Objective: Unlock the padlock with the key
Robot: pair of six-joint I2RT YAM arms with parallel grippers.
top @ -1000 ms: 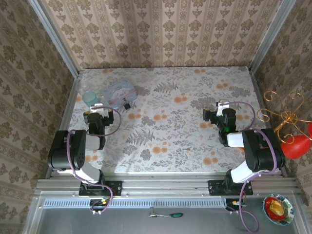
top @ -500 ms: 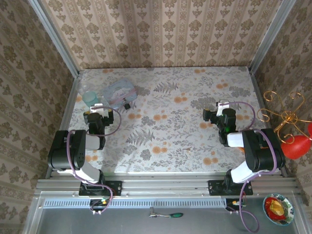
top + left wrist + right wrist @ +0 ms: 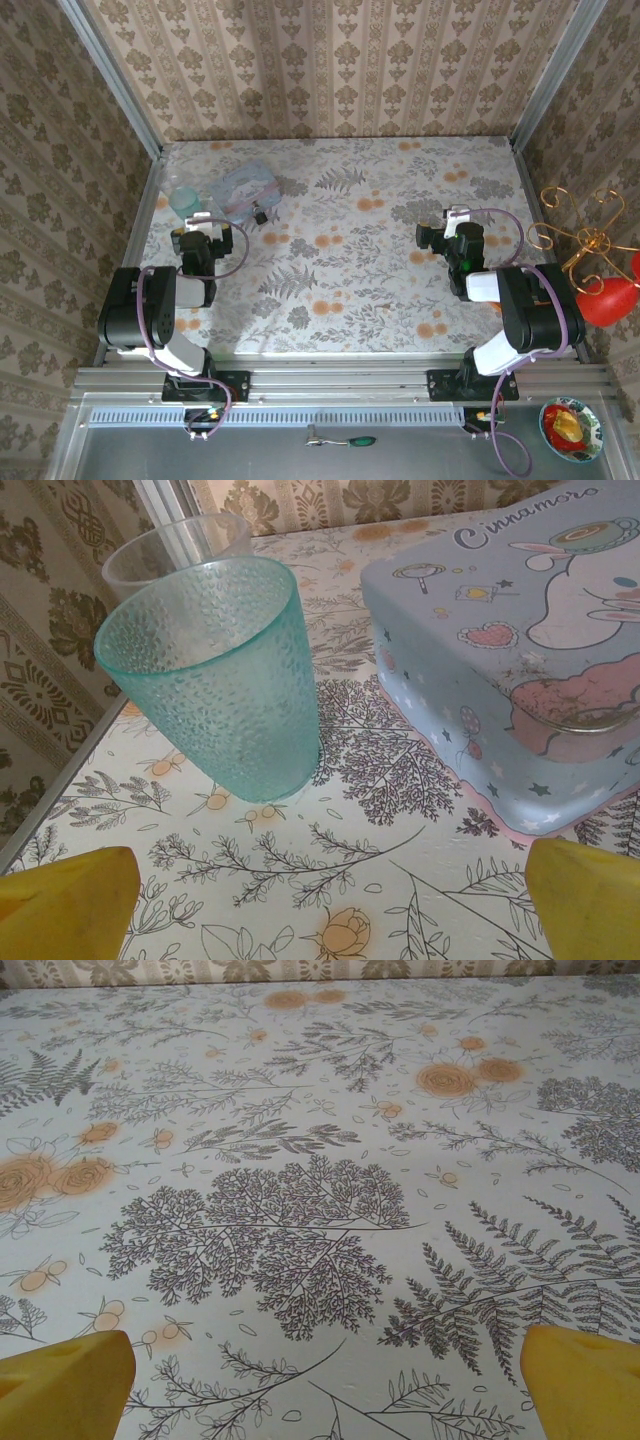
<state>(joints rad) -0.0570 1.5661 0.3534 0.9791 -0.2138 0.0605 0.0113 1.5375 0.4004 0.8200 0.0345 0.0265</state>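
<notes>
- Nothing has visibly moved since the earlier frames: both arms keep the same folded pose, and every object lies where it lay.
- The left gripper [image 3: 325, 900] is wide open and holds nothing. Its yellow fingertips sit far apart in the lower corners of the left wrist view.
- The right gripper [image 3: 325, 1385] is spread the same way and is also empty, low above the bare flowered table cover [image 3: 300, 1110].
- The padlock [image 3: 261, 214], a tiny black blocky object, lies at the upper left of the top view. It is just beside the lower right edge of the pale blue tin box with a pink trim and cartoon print [image 3: 500, 650].
- A teal pebbled plastic cup [image 3: 215, 675] stands upright just left of the tin box, with a clear cup [image 3: 165, 545] behind it.
- The key I cannot make out. It may lie with the padlock, but that spot is too small to tell.
- The spread jaws suit a task not yet begun. The left arm is nearer to the padlock, so it probably reaches first, while the right waits well apart.
</notes>
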